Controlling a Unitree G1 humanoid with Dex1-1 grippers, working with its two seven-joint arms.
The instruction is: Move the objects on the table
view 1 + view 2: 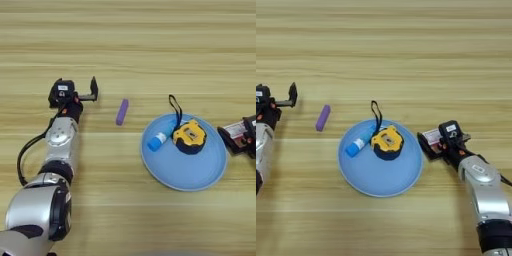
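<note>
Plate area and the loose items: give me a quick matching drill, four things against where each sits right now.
Things:
1. tape measure
2. purple bar
3. red-and-white box
4. blue-and-white tube

Places:
A. on the bare table, between the left pincer and the plate
B. at the right pincer, just off the plate's right rim
C. on the blue plate, left part
D. on the blue plate, middle, strap trailing over the far rim

Pairs: 1-D, 2-A, 3-B, 4-C
</note>
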